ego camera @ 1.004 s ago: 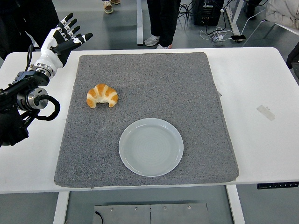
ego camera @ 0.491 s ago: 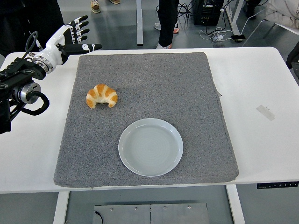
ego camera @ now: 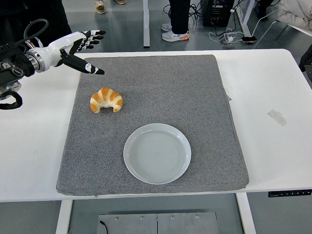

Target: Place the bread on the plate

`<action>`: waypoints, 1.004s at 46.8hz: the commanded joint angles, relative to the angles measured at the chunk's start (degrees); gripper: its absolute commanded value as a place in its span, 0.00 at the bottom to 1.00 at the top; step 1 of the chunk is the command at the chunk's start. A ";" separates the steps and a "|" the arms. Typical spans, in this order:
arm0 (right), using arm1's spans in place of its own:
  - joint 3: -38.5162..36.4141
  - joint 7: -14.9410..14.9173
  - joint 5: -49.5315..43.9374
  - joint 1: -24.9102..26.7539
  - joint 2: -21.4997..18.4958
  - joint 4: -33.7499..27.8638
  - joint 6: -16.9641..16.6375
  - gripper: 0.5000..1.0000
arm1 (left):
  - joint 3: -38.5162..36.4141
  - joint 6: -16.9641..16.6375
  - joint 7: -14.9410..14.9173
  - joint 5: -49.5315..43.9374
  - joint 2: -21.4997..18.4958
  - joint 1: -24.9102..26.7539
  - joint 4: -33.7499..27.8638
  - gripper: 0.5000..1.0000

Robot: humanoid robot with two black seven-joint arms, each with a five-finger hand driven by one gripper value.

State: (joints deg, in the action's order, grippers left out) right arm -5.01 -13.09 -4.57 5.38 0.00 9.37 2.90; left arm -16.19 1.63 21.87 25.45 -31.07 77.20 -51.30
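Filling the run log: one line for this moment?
left hand: open, above mat's far-left corner | croissant: on mat, untouched | plate: empty

No readable writing is showing anywhere. The small dark strip [ego camera: 289,193] on the counter's [ego camera: 273,83] front edge, far to the right of the hand [ego camera: 78,46], is carrying pale marks too tiny to read.
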 commanded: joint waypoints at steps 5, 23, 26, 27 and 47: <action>0.00 0.00 0.00 -0.02 0.00 0.03 0.00 1.00 | -1.12 -5.49 0.01 7.86 -2.77 1.11 -7.31 0.97; 0.00 0.00 0.00 0.07 0.00 0.03 0.00 1.00 | -10.96 -21.93 -1.84 15.51 -1.01 1.64 -11.80 0.97; 0.00 0.00 0.00 -0.02 0.00 0.03 0.00 1.00 | -11.58 -22.20 -1.75 15.51 -0.84 1.55 -11.80 0.97; 0.00 0.00 0.00 -0.02 0.00 0.03 0.00 1.00 | -11.75 -22.20 -1.83 15.60 -0.75 1.55 -11.80 0.97; 0.00 0.00 0.00 -0.02 0.00 0.03 0.00 1.00 | -16.59 -23.86 -1.84 17.27 0.83 1.20 -11.36 0.97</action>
State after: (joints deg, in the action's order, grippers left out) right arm -5.01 -13.09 -4.57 5.37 0.00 9.41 2.90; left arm -32.28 -21.46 20.04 42.24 -30.29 78.57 -62.98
